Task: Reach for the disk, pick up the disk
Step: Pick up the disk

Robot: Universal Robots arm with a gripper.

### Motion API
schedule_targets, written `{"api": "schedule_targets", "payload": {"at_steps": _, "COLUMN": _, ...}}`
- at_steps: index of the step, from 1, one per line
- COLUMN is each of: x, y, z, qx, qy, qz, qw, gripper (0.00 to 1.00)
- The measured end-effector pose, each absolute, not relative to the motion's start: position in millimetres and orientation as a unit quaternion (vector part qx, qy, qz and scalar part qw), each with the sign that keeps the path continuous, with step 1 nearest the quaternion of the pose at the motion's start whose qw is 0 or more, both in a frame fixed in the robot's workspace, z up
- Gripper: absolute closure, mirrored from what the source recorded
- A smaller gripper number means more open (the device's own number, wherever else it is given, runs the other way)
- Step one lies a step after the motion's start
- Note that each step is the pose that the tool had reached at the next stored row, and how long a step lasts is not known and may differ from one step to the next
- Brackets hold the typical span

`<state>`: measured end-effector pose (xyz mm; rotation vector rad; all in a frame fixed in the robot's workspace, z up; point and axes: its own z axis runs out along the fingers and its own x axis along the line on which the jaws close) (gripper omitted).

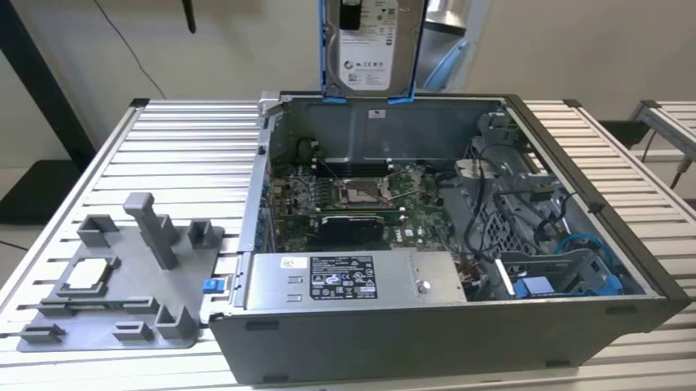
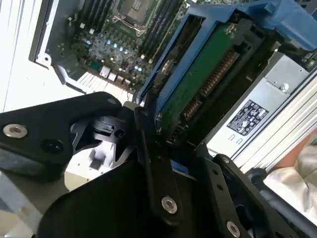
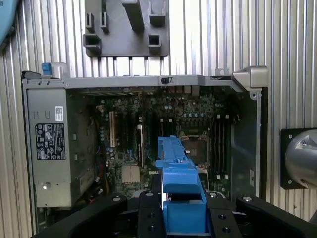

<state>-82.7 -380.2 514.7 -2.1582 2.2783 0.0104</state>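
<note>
The disk (image 1: 367, 50) hangs upright in the air above the rear wall of the open computer case (image 1: 609, 244), its white label facing the camera in the exterior view and its blue frame showing along the side and lower edges; it is clear of the case and touches nothing below it. In the second wrist view the gripper (image 2: 163, 148) is pinching the disk (image 2: 198, 82), with its black fingers (image 2: 148, 163) pressed against the blue frame and the drive's green circuit board turned toward the camera. In the first wrist view the blue frame of the disk (image 3: 178, 191) stands out between the black gripper parts, with the motherboard (image 3: 163, 129) of the case lying well beneath it. The case sits on a ribbed metal desk (image 1: 163, 147), its lid off, with the silver power supply (image 1: 348, 278) along the near side. To the exterior view's left of the case, a grey plastic fixture (image 1: 125, 277) rests on the desk, carrying a small square silver-white chip (image 1: 90, 275)
</note>
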Motion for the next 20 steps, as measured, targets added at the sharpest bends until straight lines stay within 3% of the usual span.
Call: {"api": "schedule_targets", "payload": {"at_steps": 20, "x": -34.5, "y": -379.6, "z": 514.7, "qx": -0.688, "qy": 0.726, "qz": 0.003, "qw": 0.002, "gripper": 1.0}}
